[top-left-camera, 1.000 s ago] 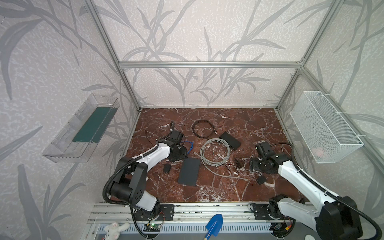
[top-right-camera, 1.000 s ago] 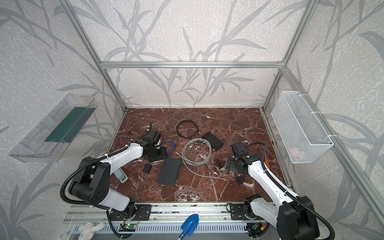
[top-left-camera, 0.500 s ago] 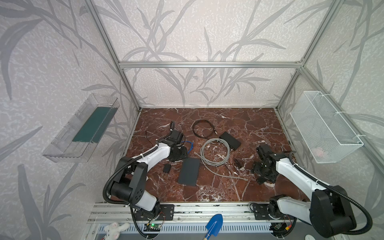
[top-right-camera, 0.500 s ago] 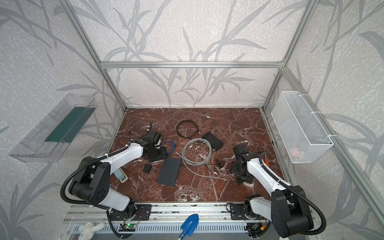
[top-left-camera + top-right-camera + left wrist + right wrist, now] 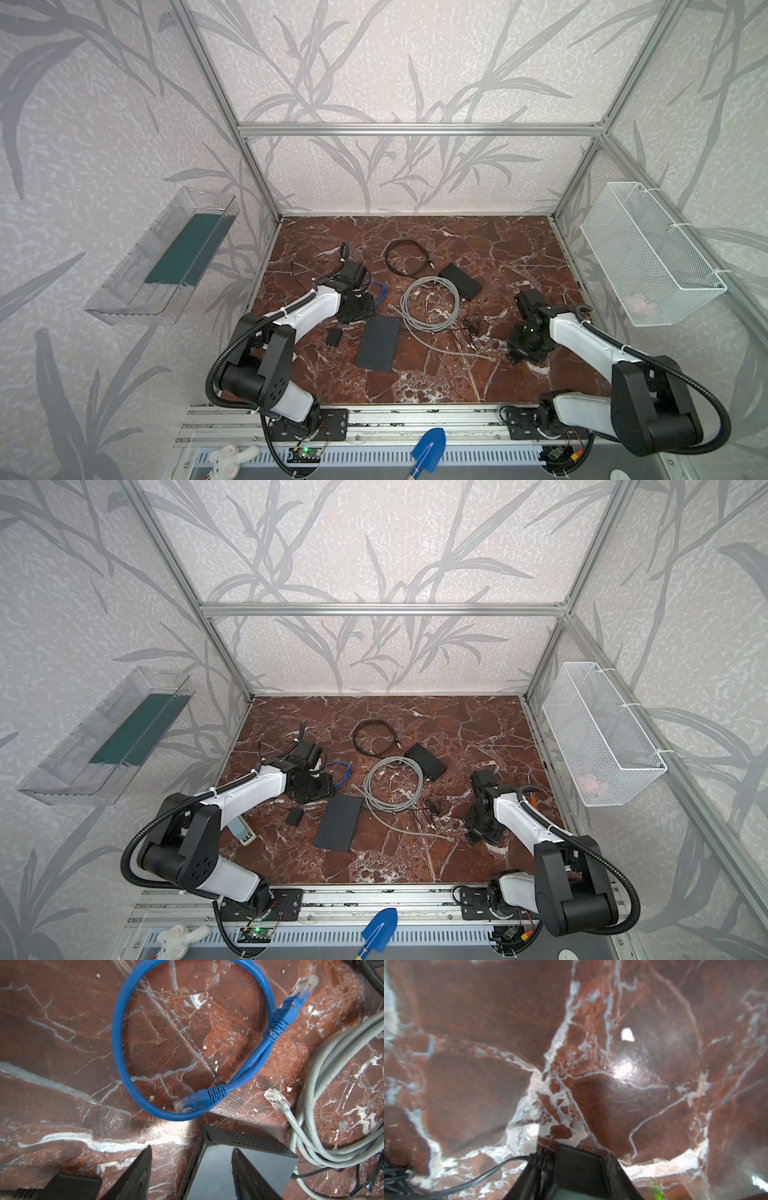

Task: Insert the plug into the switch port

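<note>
Right gripper (image 5: 524, 353), in both top views, sits low on the floor (image 5: 415, 232) at the right, well apart from the switch (image 5: 461, 281). The switch lies flat toward the back middle, just beside the grey cable (image 5: 404, 303); nothing is near its sockets, so insertion is judged not yet begun. Left gripper (image 5: 359, 309) hangs between the blue cable (image 5: 377, 291) and the slab (image 5: 378, 343), probably parked in reserve. In the left wrist view its jaws stand apart and empty, one finger over bare floor and the other over the slab's corner. Both clear ends of the blue cable lie free ahead. In the right wrist view, which is blurred, the fingers (image 5: 523, 1186) bear on two sides of a small black block, taken to be the plug (image 5: 579, 1167). The jaws are thus closed on the plug, and its thin wire (image 5: 483, 1175) trails off across the floor. Holding it by the flanks would leave the mating end free for a port, though that end is hidden. Compared with a second ago, the right gripper has shifted from beside the wire tangle onto the spot where the block lay uncovered. The left arm, the switch and the cables are unchanged.
</note>
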`<state>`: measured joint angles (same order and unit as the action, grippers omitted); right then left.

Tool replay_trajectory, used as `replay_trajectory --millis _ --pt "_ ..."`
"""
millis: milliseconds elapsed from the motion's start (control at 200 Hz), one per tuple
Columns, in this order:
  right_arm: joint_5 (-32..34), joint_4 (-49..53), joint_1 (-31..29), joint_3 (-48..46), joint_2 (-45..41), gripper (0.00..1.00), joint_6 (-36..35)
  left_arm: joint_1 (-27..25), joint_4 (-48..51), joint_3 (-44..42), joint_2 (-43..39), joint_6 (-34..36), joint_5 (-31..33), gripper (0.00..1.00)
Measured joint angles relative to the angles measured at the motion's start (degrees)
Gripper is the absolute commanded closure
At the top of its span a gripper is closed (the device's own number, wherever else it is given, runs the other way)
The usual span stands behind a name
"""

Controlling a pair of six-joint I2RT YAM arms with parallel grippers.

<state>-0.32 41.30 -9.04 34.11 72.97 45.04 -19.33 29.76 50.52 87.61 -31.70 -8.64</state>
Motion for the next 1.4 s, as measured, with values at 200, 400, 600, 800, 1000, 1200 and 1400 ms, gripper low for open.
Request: replay_trajectory --millis 200,400,600,800,1000,1200,1400 --pt "-0.81 -0.66 0.0 3.8 -2.93 0.65 -2.8 0.0 -0.09 -0.02 0.04 -0.02 0.11 0.37" --pt "-3.21 -1.9 -0.35 9.11 -3.69 0.67 -7.82 0.0 -0.28 0.0 1.38 -0.02 0.04 0.37" --pt "-7.06 -4.42 -6.25 14.1 -4.28 0.69 -13.46 0.0 -0.28 0.02 1.75 -0.07 0.09 0.38" --pt "-7.02 -5.77 -8.17 16.81 -5.49 0.68 -16.0 0.0 -0.24 0.81 2.05 -0.31 0.11 0.38" --pt "-5.01 -5.75 -3.52 16.65 -4.2 0.67 -18.43 0.0 -0.22 3.3 2.16 0.28 0.24 0.38" --pt "-1.95 -7.67 3.91 13.25 0.24 0.66 -21.22 0.0 0.61 3.98 2.14 1.2 0.22 0.38" --pt "-1.77 -9.25 5.99 12.7 8.74 0.63 -22.58 0.0 2.08 3.74 1.7 1.31 0.28 0.38"
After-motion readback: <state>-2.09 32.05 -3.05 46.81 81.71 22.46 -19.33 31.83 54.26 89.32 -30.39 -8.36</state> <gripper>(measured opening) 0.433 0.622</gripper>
